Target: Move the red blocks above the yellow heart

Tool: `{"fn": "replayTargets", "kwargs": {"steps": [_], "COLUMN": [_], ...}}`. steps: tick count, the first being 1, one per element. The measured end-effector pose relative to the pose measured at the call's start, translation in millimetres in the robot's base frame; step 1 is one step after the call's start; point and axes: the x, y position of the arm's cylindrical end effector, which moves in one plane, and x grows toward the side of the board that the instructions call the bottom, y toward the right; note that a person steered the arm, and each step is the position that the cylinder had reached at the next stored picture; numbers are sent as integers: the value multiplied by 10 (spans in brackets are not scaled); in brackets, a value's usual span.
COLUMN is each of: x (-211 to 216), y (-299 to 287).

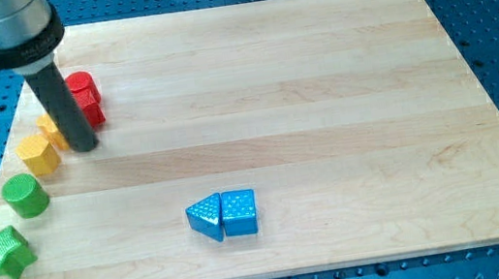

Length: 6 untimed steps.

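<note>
My tip point(84, 147) rests on the board at the view's left, in front of the yellow blocks. The red cylinder point(83, 87) stands just up and right of the rod. The red star point(95, 113) sits right below the cylinder, partly hidden by the rod and touching its right side. The yellow heart point(48, 131) is mostly hidden behind the rod, just left of the red star. The red cylinder lies above and slightly right of the heart.
A yellow hexagon-like block point(37, 153) sits down-left of the heart, then a green cylinder point(25, 194) and a green star point(3, 253) near the board's left edge. A blue triangle point(206, 216) and a blue cube point(239, 211) touch at the bottom centre.
</note>
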Motion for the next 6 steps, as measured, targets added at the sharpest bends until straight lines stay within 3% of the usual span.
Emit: {"fn": "replayTargets", "kwargs": {"steps": [2, 3, 4, 6], "x": [-112, -229, -940, -861], "y": [47, 754, 616, 32]}}
